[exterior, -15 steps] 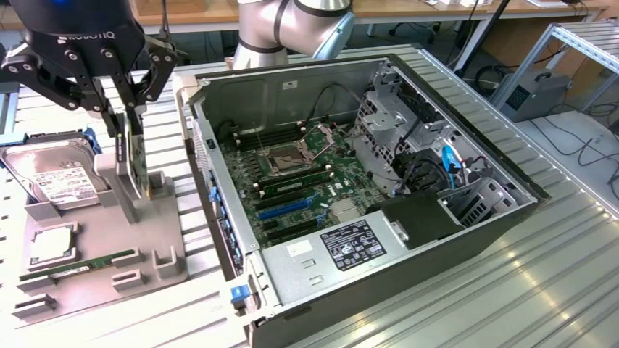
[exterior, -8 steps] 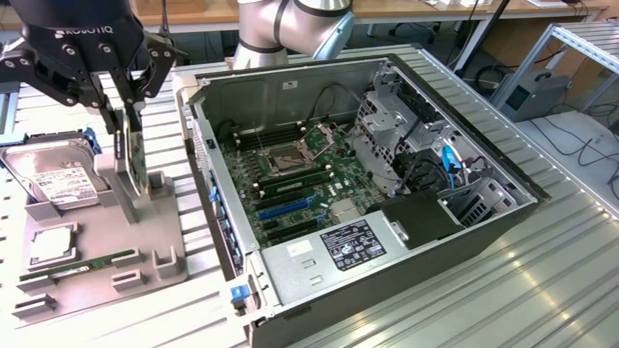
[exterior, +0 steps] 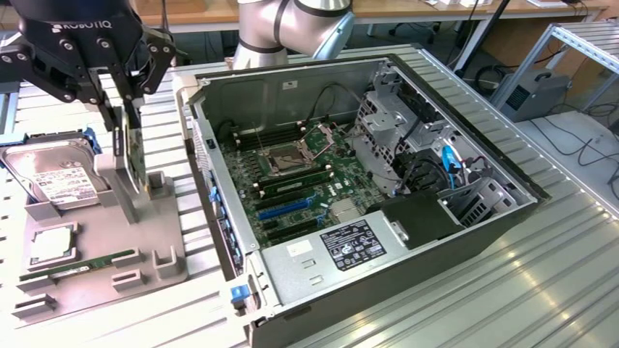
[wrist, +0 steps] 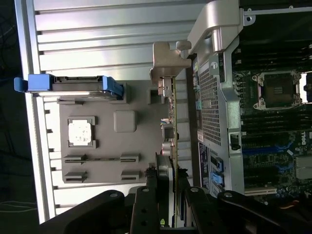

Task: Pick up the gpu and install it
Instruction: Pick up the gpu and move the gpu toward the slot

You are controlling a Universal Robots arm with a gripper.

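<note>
The gpu [exterior: 135, 148] is a thin dark card standing on edge over the grey parts tray [exterior: 145, 232], at the exterior view's left. My gripper [exterior: 124, 109] comes down onto it from above, with one finger on each face of the card, shut on it. In the wrist view I see the gpu [wrist: 173, 122] edge-on, its silvery bracket [wrist: 163, 61] at the far end and my gripper [wrist: 168, 187] clamped on its near end. Whether the card's lower edge still touches the tray's holder is unclear. The open computer case [exterior: 387, 239] lies beside the tray, its motherboard [exterior: 290, 188] exposed.
On the tray [wrist: 107, 146] sit a silver hard drive [exterior: 53, 174] in blue rails, a processor chip [exterior: 51, 246] and a green memory stick [exterior: 77, 267]. Inside the case are a drive cage [exterior: 387, 123], cables and a power supply [exterior: 349, 246]. The case wall [wrist: 214, 97] stands close beside the card.
</note>
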